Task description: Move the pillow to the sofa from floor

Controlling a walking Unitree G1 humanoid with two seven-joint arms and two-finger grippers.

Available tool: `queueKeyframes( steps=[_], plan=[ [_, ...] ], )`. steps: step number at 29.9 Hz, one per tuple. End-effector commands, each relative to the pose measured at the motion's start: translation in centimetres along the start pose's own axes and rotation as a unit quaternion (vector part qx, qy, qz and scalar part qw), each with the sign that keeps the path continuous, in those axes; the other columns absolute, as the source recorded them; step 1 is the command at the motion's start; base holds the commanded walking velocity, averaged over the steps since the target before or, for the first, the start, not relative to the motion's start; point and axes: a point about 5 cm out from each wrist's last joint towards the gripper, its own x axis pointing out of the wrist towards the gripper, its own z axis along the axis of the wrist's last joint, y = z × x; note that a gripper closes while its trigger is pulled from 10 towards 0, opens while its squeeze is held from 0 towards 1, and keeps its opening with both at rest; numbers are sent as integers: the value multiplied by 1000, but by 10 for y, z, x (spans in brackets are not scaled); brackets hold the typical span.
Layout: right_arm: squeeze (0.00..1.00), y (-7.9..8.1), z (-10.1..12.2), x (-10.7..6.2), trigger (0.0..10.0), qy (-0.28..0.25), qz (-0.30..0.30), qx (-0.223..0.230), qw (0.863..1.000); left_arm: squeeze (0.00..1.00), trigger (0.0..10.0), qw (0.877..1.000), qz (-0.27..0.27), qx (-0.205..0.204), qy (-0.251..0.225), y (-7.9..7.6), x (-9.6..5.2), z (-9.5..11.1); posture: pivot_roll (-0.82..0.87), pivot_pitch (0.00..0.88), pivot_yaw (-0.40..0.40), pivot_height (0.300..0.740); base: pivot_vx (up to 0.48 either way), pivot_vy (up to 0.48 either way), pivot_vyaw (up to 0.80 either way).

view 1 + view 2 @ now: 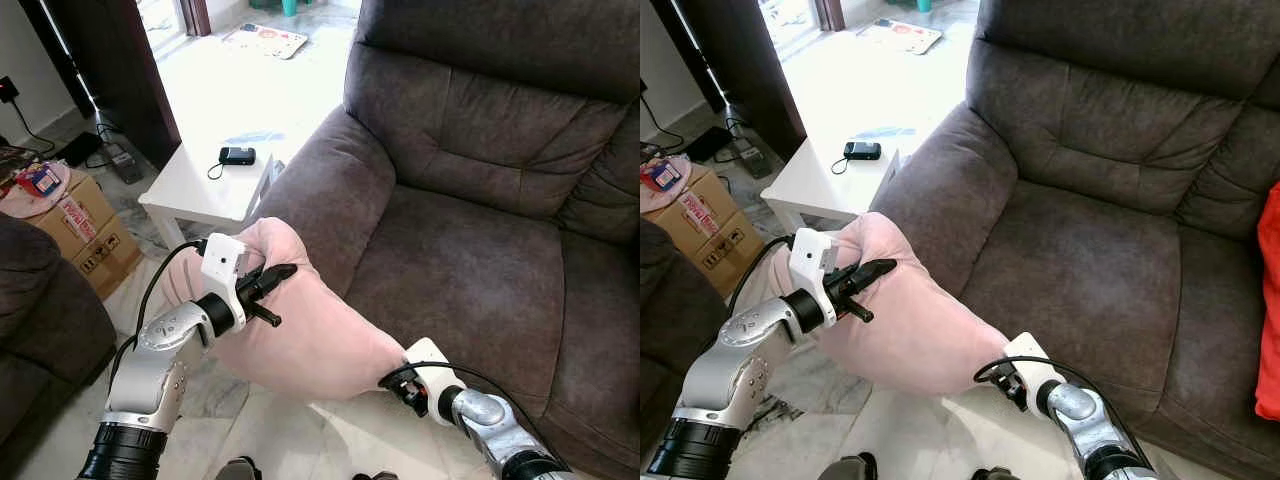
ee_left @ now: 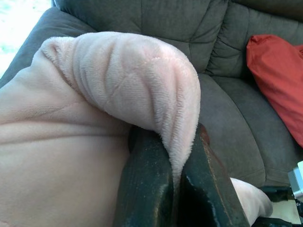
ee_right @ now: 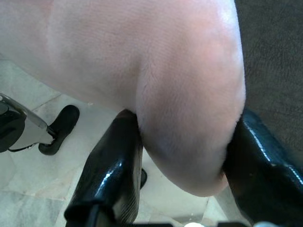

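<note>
- A living room with a pale marble floor (image 1: 280,420); a dark grey sofa (image 1: 470,250) stands on the right, its armrest next to a small white side table.
- On that tabletop (image 1: 195,185) lies a small black device (image 1: 237,155) with a cord, near the far edge.
- A cardboard box (image 1: 85,230) sits on the floor to the left of the table, with cables behind it along the wall.
- A mat (image 1: 265,40) lies on the floor in the bright doorway far behind.
- A red cushion (image 1: 1268,310) rests at the sofa's right end, on the seat.
- The pink pillow (image 1: 300,330) is held up off the floor, in front of the sofa's left armrest and just beside the front edge of the seat.
- The left gripper (image 1: 268,290) is clamped on the pillow's upper left corner; in the left wrist view its two black fingers (image 2: 147,184) pinch a fold of the plush fabric between them.
- The right gripper (image 1: 1012,380) grasps the pillow's lower right corner, close to the seat's front edge; in the right wrist view the fingers (image 3: 111,165) sit on either side of a bulging pink corner.
- The pillow hangs stretched between the two grippers, tilted down from left to right.
- The robot's black feet (image 1: 240,468) show on the floor below.
</note>
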Motion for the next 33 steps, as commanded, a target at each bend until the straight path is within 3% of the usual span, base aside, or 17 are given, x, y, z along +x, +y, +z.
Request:
queueKeyframes(
  steps=[1,30,33],
  plan=[
    [0,4,-2,0,0,-4,10,1,1000,0,10000,998,-31,26,-53,-11,3,25,105,134,-15,740,0,0,0],
    [0,0,11,1,0,-29,8,-16,999,0,10000,998,-11,48,-29,-6,4,12,97,118,-15,740,0,0,0],
    [0,-8,21,0,0,-61,-26,7,998,0,10000,999,20,49,0,1,1,-5,89,104,-12,740,0,0,0]
  ],
)
